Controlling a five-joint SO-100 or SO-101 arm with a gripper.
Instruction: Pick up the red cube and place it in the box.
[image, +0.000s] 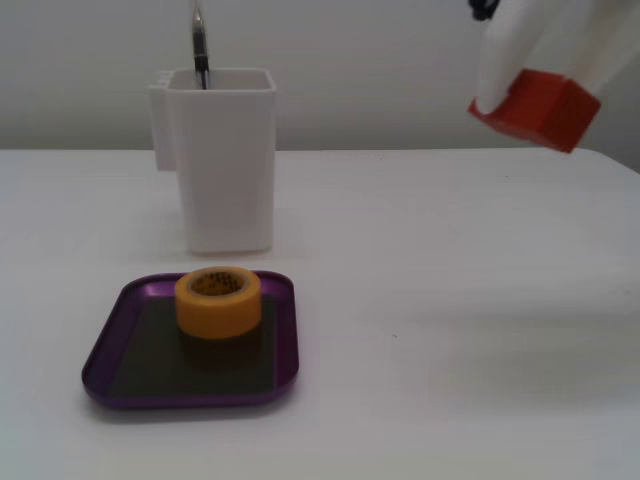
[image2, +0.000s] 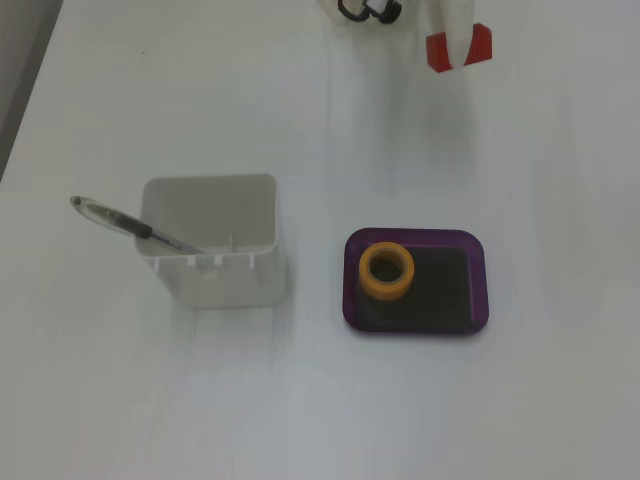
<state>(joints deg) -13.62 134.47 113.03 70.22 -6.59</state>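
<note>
Both fixed views show the jaws clamping the red cube (image: 540, 108) above bare counter (image: 480, 330), well apart from the box (image2: 478, 290). A yellow tape roll (image2: 387, 271) sits inside the box; a pen (image2: 130, 226) leans in the white container (image2: 215, 250).

One fixed view sits low and close, looking level across the flat white worktop (image: 450, 330) toward a pale wall. The other fixed view looks straight down from higher up. Both share the shallow purple metallic tray (image: 110, 350) (image2: 478, 290), the tall white square plastic container (image: 225, 160) (image2: 215, 275) and the yellow tape roll (image: 218, 302) (image2: 386, 272).
</note>
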